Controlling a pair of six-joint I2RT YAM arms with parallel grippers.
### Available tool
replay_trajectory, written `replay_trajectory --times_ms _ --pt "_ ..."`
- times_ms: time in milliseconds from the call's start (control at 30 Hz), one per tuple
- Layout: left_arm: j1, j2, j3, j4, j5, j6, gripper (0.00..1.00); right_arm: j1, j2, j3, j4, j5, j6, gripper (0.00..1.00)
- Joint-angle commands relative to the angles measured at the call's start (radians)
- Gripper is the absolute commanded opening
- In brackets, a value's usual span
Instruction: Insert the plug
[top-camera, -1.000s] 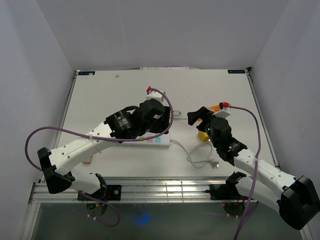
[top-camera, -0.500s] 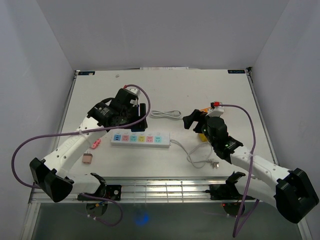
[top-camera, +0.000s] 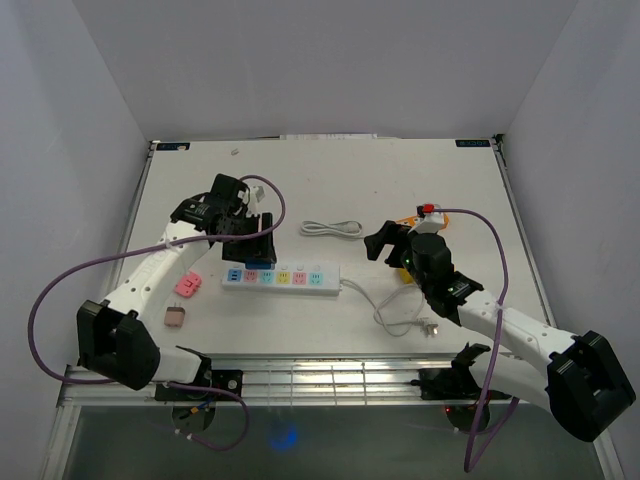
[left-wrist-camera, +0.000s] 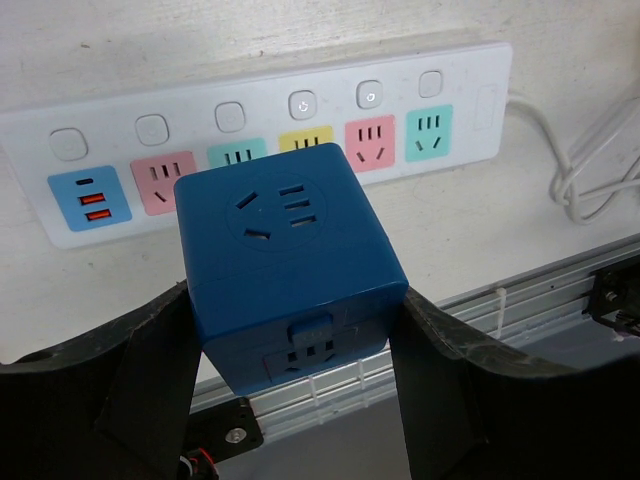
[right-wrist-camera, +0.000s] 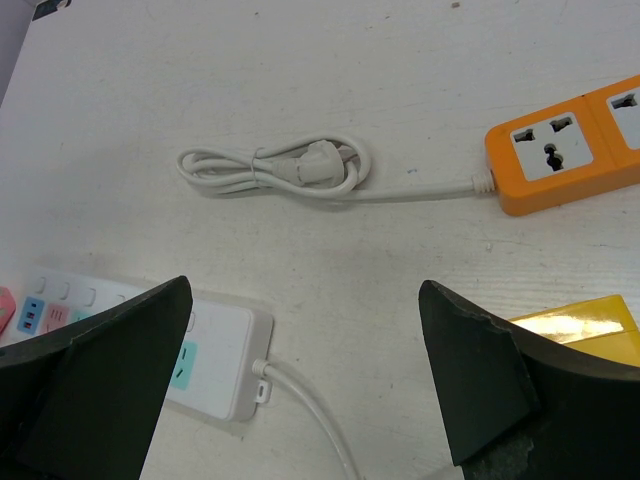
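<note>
Deep blue cube plug (left-wrist-camera: 290, 265) with rounded edges, clenched on two opposite sides between the black fingers (left-wrist-camera: 150, 370) of the left gripper (left-wrist-camera: 295, 340). On its upward face, a round recess with five slots; on the near face, a small raised tab above a few more slots. Held over the middle of the white power strip (left-wrist-camera: 200, 125), in front of the yellow socket and overlapping the teal and pink ones on either side.

Prong side turned away from the wrist camera, so not visible. Not touching the strip but well above it. Lower part of the yellow socket covered; left end of the strip cut off at the frame edge. From overhead, only a sliver of blue showing under the left wrist, over the strip's left half.

Right gripper (right-wrist-camera: 300, 370) spread wide with nothing between the fingers, above the table near the strip's cord end. Beyond it, a coiled white cable (right-wrist-camera: 275, 170) leading to an orange socket block (right-wrist-camera: 560, 150), cropped at the right edge. Yellow object (right-wrist-camera: 580, 325) partly behind the right finger, too little showing to identify
</note>
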Motion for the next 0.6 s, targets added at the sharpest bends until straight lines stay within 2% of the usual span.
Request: replay_trajectory --times_ms 0,167,300,533,567 --pt "0.017 -0.017 -0.019 0.031 0.045 0.090 0.00 -0.003 0.005 0.025 0.047 0.004 -0.014 1.00" --pt "0.017 0.029 -0.021 0.011 0.045 0.117 0.00 -0.003 0.013 0.025 0.047 0.006 -0.014 1.00" --pt "0.032 0.062 -0.009 0.005 -0.030 0.121 0.00 -0.001 0.011 0.025 0.047 0.006 -0.016 1.00" --pt "0.086 0.141 0.008 -0.015 -0.019 0.119 0.00 -0.001 0.006 0.023 0.047 -0.003 -0.020 1.00" --pt "0.089 0.138 -0.001 -0.006 -0.005 0.122 0.00 -0.001 0.010 0.023 0.053 -0.008 -0.026 0.95"
